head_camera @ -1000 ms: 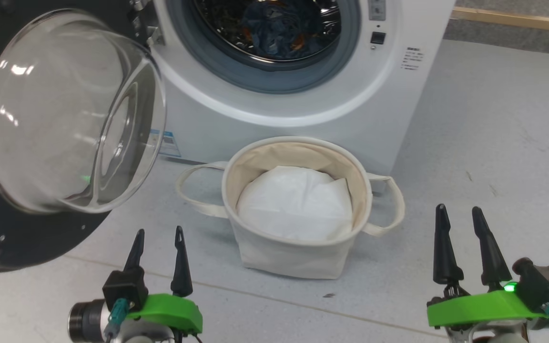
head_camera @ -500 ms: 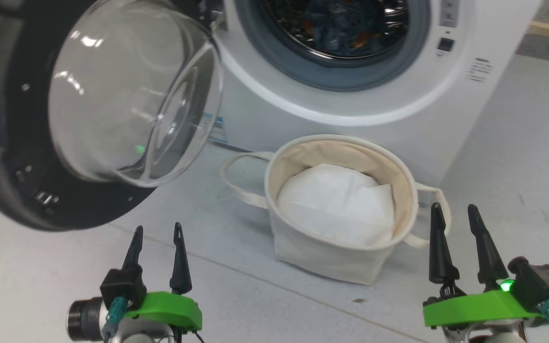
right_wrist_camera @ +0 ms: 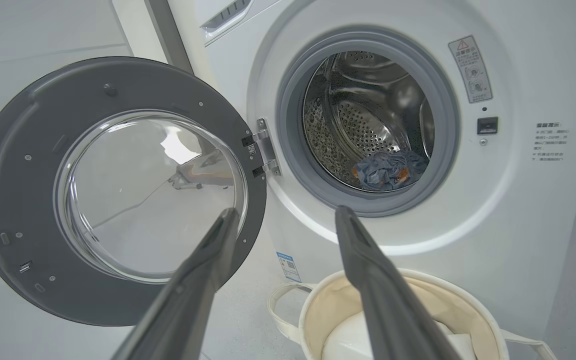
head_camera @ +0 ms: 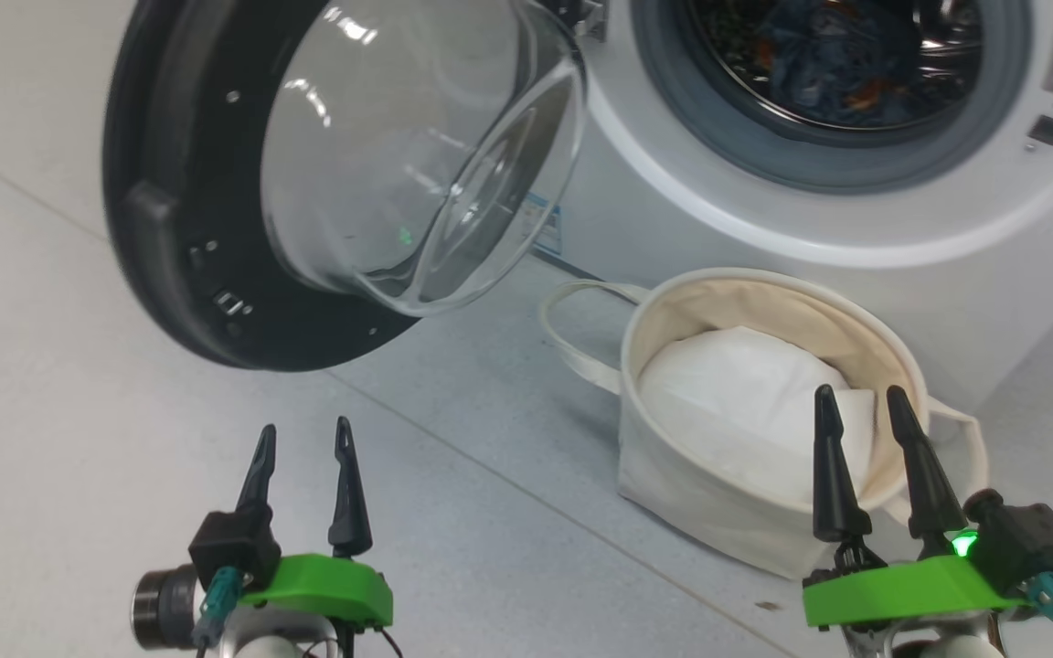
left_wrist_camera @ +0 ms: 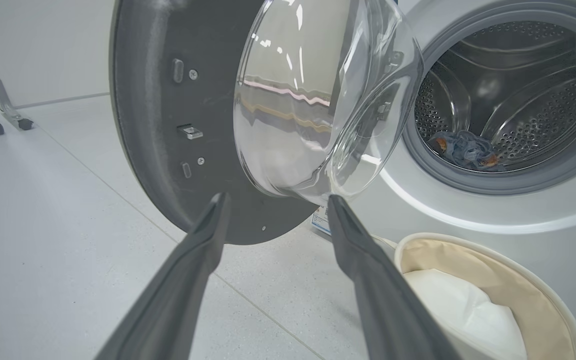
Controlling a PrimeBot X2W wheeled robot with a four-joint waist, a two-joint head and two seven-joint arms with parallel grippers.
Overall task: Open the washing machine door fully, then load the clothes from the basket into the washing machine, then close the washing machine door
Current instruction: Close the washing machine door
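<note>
**Floor: surface and load**

The floor (head_camera: 79, 439) is pale grey, finely speckled tile with thin seams. The washing machine (head_camera: 856, 238) stands directly on it. The basket (head_camera: 700, 512) sits upright on the floor just in front of the machine's lower panel. A small dark speck (head_camera: 771, 605) lies near the basket's base. Two slanted metal legs (left_wrist_camera: 18, 119) with dark feet rest on the floor, well apart from the machine.

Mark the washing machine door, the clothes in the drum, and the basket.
washing machine door (right_wrist_camera: 13, 150): right wrist view, grey inner rim.
clothes (right_wrist_camera: 385, 170): right wrist view, middle of the blue bundle.
basket (head_camera: 691, 498): head view, outer canvas wall.
</note>
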